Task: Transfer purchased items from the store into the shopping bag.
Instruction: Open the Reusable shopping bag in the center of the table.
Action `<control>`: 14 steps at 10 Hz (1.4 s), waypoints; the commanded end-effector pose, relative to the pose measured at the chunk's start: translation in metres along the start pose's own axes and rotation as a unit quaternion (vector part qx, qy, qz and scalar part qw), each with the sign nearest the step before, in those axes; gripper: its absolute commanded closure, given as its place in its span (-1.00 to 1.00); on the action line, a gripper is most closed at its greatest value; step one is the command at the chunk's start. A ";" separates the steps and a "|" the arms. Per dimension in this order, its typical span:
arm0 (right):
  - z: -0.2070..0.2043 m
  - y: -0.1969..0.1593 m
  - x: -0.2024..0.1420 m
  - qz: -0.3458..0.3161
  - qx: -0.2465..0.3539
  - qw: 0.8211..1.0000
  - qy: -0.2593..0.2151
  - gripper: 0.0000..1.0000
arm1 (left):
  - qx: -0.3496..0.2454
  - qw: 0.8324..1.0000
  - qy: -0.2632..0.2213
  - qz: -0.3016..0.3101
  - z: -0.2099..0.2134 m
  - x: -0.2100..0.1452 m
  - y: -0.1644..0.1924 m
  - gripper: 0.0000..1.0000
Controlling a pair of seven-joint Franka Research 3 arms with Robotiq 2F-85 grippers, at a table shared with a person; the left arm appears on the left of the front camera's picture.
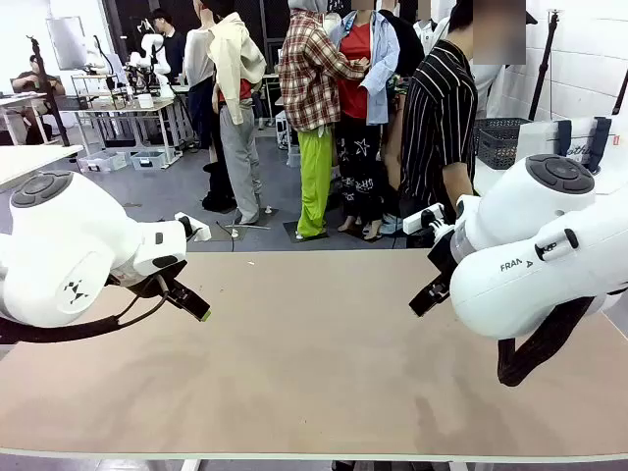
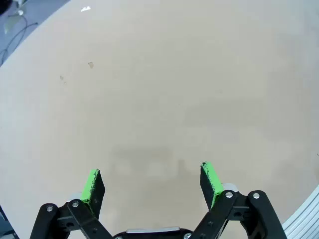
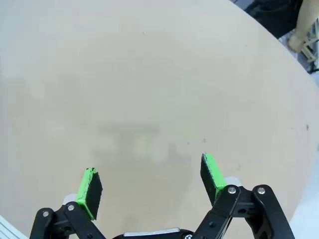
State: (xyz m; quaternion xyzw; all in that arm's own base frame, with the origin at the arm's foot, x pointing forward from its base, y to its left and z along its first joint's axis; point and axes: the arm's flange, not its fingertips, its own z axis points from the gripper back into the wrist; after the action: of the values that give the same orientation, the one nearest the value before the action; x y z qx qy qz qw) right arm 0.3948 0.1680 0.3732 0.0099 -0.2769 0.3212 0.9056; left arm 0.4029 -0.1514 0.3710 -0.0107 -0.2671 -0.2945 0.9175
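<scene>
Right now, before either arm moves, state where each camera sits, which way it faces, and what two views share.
Front view: fixed between the arms, facing across the table at a person in a striped shirt; left arm enters from picture left, right arm from picture right.
Left wrist view: on the left wrist, looking down along the open left gripper at the table.
Right wrist view: on the right wrist, looking down along the open right gripper at the table.
Shared: both wrist views show the same tan table.

White, black-cabled arms [image 1: 69, 245] carry a black left hand [image 2: 149, 169] and right hand [image 3: 148, 165] with green pads [image 2: 91, 186].
</scene>
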 end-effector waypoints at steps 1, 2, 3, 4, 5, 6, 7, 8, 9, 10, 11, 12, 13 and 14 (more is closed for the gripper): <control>0.000 0.000 0.000 0.000 0.000 1.000 0.000 -1.00 | 0.000 1.000 0.000 0.000 0.000 0.000 0.000 -1.00; 0.000 0.000 0.000 0.000 0.000 1.000 0.000 -1.00 | 0.000 1.000 0.000 0.000 0.000 0.000 0.000 -1.00; 0.000 0.000 0.000 0.000 0.000 1.000 0.000 -1.00 | 0.000 1.000 0.000 0.000 0.000 0.000 0.000 -1.00; 0.000 0.000 0.000 0.000 0.000 1.000 0.000 -1.00 | 0.000 1.000 0.000 0.000 0.000 0.000 0.000 -1.00; 0.000 0.000 0.000 0.000 0.000 1.000 0.000 -1.00 | 0.000 1.000 0.000 0.000 0.000 0.000 0.000 -1.00; 0.000 0.000 0.000 0.000 0.000 1.000 0.000 -1.00 | 0.000 1.000 0.000 0.000 0.000 0.000 0.000 -1.00; 0.000 0.000 0.000 0.000 0.000 1.000 0.000 -1.00 | 0.000 1.000 0.000 0.000 0.000 0.000 0.000 -1.00; 0.000 0.000 0.000 0.000 0.000 1.000 0.000 -1.00 | 0.000 1.000 0.000 0.000 0.000 0.000 0.000 -1.00; 0.000 0.000 0.000 0.001 0.000 1.000 0.000 -1.00 | 0.000 1.000 0.000 -0.001 0.000 0.000 -0.001 -1.00; 0.025 -0.011 0.004 -0.015 -0.032 0.999 -0.040 -1.00 | 0.040 0.999 -0.029 -0.008 0.024 0.015 0.009 -1.00; 0.054 -0.031 0.004 -0.045 -0.075 0.993 -0.075 -1.00 | 0.065 0.996 -0.054 0.001 0.052 0.024 0.026 -1.00; 0.084 -0.060 0.000 -0.083 -0.108 0.985 -0.108 -1.00 | 0.075 0.995 -0.060 0.031 0.081 0.026 0.050 -1.00; 0.114 -0.091 -0.011 -0.131 -0.139 0.971 -0.142 -1.00 | 0.096 0.990 -0.078 0.068 0.111 0.018 0.077 -1.00; 0.141 -0.122 -0.030 -0.185 -0.160 0.955 -0.165 -1.00 | 0.137 0.983 -0.071 0.095 0.139 0.000 0.103 -1.00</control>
State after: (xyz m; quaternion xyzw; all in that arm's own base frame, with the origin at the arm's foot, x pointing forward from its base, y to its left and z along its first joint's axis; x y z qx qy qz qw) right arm 0.4021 0.0506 0.5030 -0.0167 -0.4403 0.1414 0.8865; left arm 0.4076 -0.0636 0.4950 0.0359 -0.3731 -0.2029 0.9046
